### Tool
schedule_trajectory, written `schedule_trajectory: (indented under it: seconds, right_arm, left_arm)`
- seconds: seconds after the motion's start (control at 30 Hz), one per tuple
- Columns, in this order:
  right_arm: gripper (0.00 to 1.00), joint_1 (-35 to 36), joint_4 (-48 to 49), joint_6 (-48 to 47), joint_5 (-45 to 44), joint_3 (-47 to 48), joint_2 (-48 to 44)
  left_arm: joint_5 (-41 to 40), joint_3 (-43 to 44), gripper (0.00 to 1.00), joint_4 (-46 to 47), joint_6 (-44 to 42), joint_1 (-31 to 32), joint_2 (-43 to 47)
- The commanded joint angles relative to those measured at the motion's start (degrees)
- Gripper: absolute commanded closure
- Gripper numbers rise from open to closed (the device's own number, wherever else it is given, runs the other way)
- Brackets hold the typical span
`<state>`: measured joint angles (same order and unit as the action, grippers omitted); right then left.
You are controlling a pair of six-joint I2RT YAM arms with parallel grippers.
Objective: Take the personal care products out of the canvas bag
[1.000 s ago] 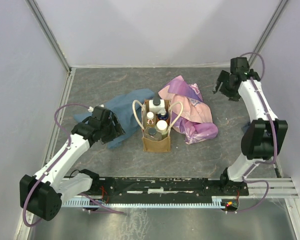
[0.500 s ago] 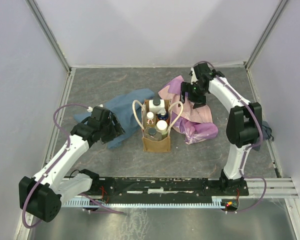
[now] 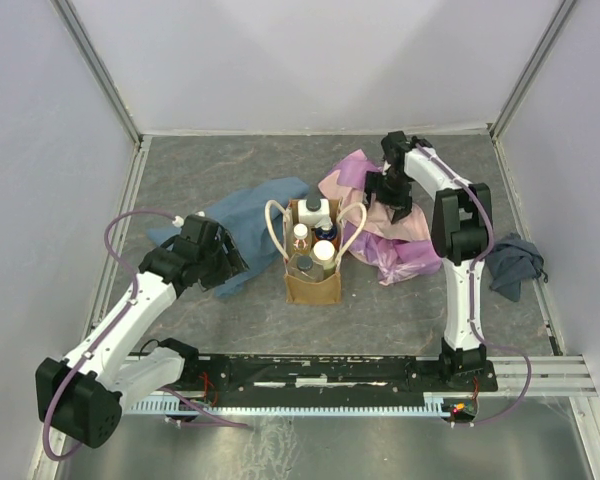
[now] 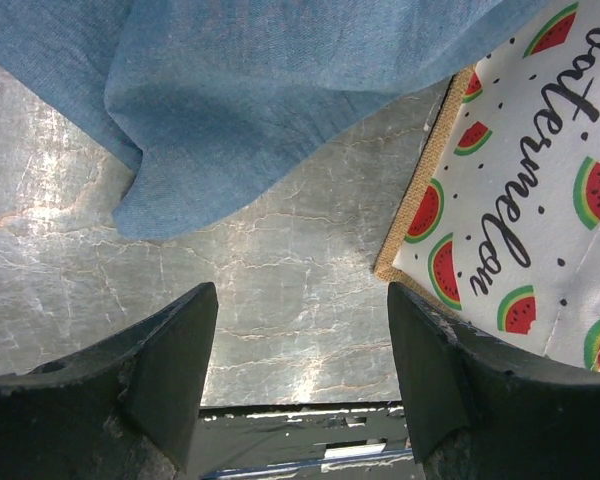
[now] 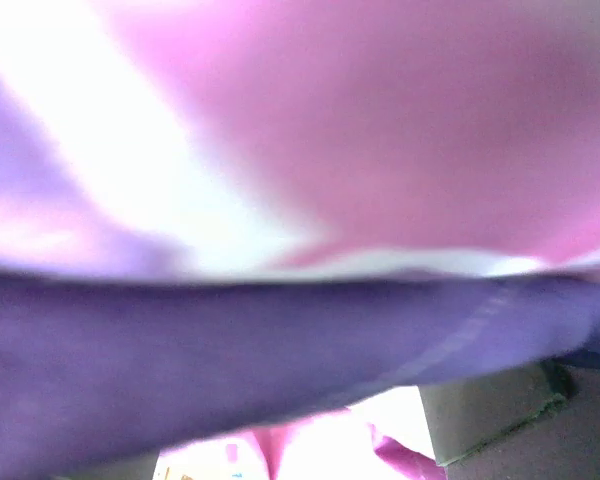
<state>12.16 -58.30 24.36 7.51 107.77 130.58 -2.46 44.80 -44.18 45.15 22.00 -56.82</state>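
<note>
The canvas bag (image 3: 313, 285) stands upright mid-table with its cream handles spread; its watermelon-print side shows in the left wrist view (image 4: 520, 200). Inside stand the personal care products: a white bottle with a dark cap (image 3: 313, 211), a blue-capped one (image 3: 326, 231), a small orange one (image 3: 300, 237), a cream-capped one (image 3: 323, 250) and a dark-lidded jar (image 3: 303, 265). My left gripper (image 3: 227, 262) (image 4: 295, 375) is open and empty, low over the table left of the bag. My right gripper (image 3: 390, 196) is down on the pink-purple cloth (image 3: 385, 225); blurred cloth (image 5: 300, 150) fills its wrist view and hides the fingers.
A blue cloth (image 3: 245, 215) (image 4: 280, 90) lies left of the bag, under my left wrist. A dark grey-blue cloth (image 3: 510, 264) lies by the right wall. Walls close in the table on three sides.
My right arm has swung from the far right corner leftward onto the pink-purple cloth, uncovering the grey-blue cloth by the right wall. My left arm has barely moved.
</note>
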Motion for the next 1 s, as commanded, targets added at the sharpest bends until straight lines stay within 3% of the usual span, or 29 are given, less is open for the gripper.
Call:
schedule_trajectory:
  seconds: [0.0, 0.33, 0.4, 0.5, 0.6, 0.83, 0.97]
  right_arm:
    - [0.08, -8.0, -2.9, 2.8, -5.9, 7.1, 4.9]
    - [0.12, -24.6, -13.1, 7.0, -17.8, 36.1, 13.5]
    - [0.13, -24.3, -9.2, 6.9, -19.0, 34.0, 8.3]
    - [0.10, -21.4, 2.2, 4.1, -20.2, 23.2, -4.1]
    - [0.06, -17.8, 6.1, 0.9, -19.2, 16.8, -12.0]
    - [0.09, -16.4, -4.0, -2.4, -4.2, 18.4, -8.6]
    - [0.08, -14.4, -2.2, -4.1, -2.1, 8.4, -12.5]
  left_arm:
    - [0.0, 2.7, 0.24, -1.0, 1.4, 0.3, 1.3]
    - [0.6, 4.1, 0.24, -1.4, 0.8, 0.3, -0.8]
    - [0.4, 3.5, 0.25, -1.0, 1.0, 0.3, -0.8]
    - [0.7, 2.6, 0.24, 0.1, 1.5, 0.3, -0.8]
    - [1.4, 2.2, 0.25, 0.5, 1.9, 0.4, -1.1]
    - [0.8, 2.7, 0.25, -0.4, 1.7, 0.3, 0.6]
    - [0.4, 2.3, 0.25, -0.6, 1.9, 0.3, 1.2]
